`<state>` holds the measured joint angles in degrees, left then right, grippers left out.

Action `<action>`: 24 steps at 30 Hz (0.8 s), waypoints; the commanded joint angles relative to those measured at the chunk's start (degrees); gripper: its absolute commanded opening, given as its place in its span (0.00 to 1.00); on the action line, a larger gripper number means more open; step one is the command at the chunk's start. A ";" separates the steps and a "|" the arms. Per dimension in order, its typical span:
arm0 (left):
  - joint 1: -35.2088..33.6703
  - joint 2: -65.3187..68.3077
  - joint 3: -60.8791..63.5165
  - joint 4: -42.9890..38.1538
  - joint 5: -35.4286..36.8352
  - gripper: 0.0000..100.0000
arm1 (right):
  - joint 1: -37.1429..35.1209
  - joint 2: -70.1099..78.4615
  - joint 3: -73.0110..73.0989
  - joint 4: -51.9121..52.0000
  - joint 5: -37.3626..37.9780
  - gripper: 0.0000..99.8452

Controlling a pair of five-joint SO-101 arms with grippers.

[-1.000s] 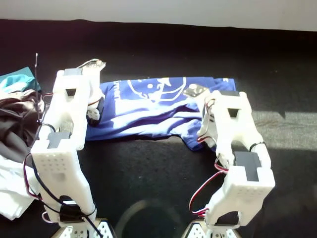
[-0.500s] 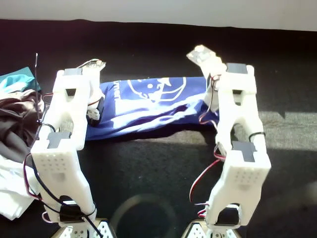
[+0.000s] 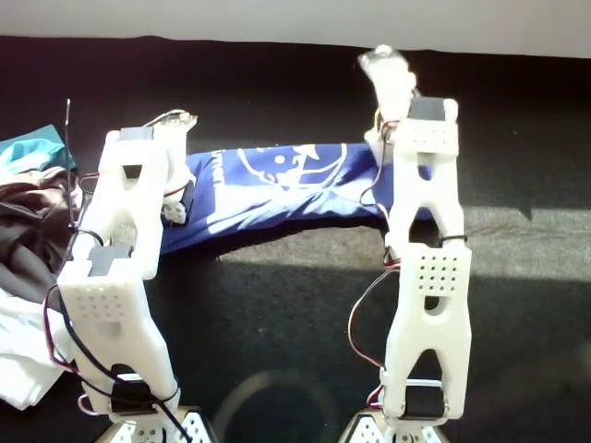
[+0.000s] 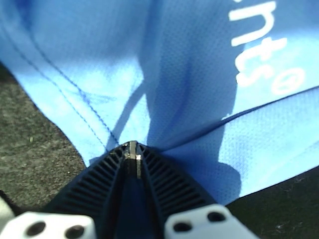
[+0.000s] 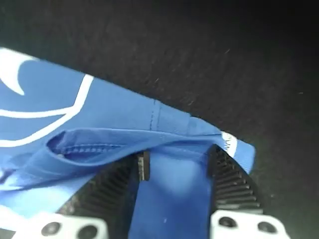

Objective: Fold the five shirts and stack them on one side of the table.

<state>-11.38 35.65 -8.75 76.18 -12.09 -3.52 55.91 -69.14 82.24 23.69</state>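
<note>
A blue shirt (image 3: 277,185) with a white print lies across the black table (image 3: 277,314) as a folded band. In the left wrist view my left gripper (image 4: 132,157) is shut on a pinch of the blue shirt (image 4: 189,74) near its hem. In the high view it sits at the shirt's left end, under the left arm (image 3: 129,212). The right arm (image 3: 420,185) stretches over the shirt's right end. My right gripper (image 5: 177,159) stands open there, with a folded corner of the blue shirt (image 5: 99,114) lying between its fingers.
A pile of other shirts lies at the table's left edge: a teal one (image 3: 32,152), a dark one (image 3: 32,226) and a white one (image 3: 23,355). A sunlit strip crosses the table beside the right arm. The table's near middle is bare black cloth.
The right arm swung away from its base toward the far side, carrying the shirt's near right flap up over the shirt. The shirt is now a narrower band. The left arm stayed still.
</note>
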 commanded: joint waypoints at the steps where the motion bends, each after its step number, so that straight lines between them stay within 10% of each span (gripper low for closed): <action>1: -1.45 -0.57 -0.48 -0.88 -0.18 0.01 | 1.27 -0.66 -13.41 5.41 -4.75 0.20; 16: -6.99 -3.74 -23.52 11.69 6.86 0.16 | 5.76 -4.00 -26.59 19.03 -5.45 0.20; 24: -6.55 12.09 -34.33 12.31 9.76 0.21 | 4.70 -27.12 -6.11 19.03 -9.49 0.20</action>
<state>-19.03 45.41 -38.02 87.87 -2.77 1.93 41.93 -84.97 100.70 15.25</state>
